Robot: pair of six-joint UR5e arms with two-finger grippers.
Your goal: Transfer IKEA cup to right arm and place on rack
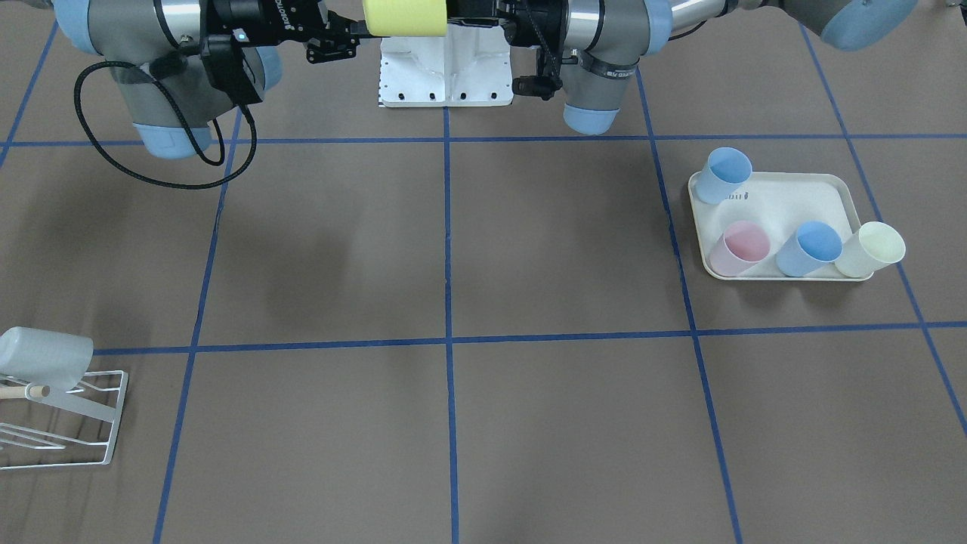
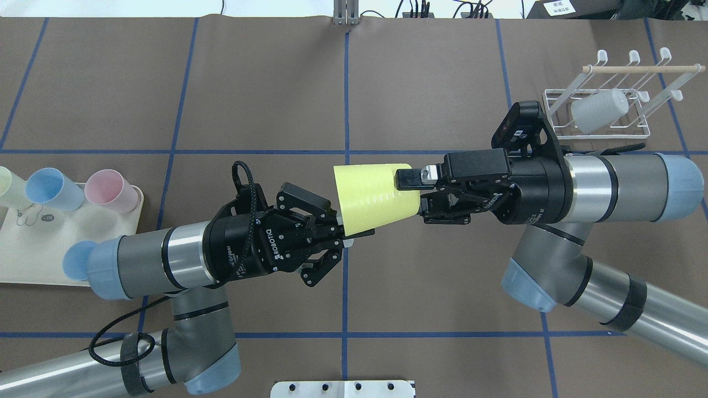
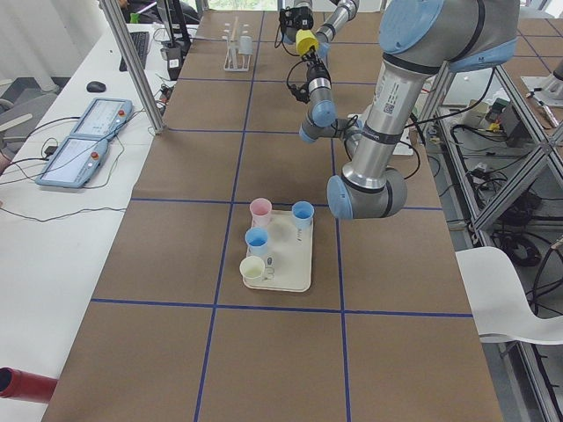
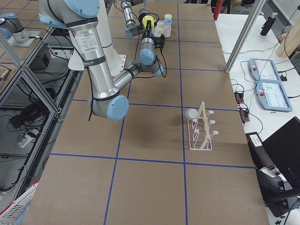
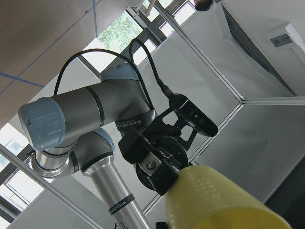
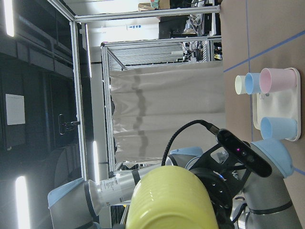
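The 2 arms are meeting above the table's middle, sharing 1 yellow cup that is lying sideways in the air. The left gripper is pinching the cup's wide rim, and the right gripper is closing around its narrow base end. The white wire rack is standing well apart on the robot's right, carrying 1 whitish cup. On the robot's left, 4 pastel cups are sitting on a cream tray.

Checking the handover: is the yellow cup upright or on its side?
On its side: the yellow cup is held horizontal in midair, rim toward the left gripper, base toward the right gripper.
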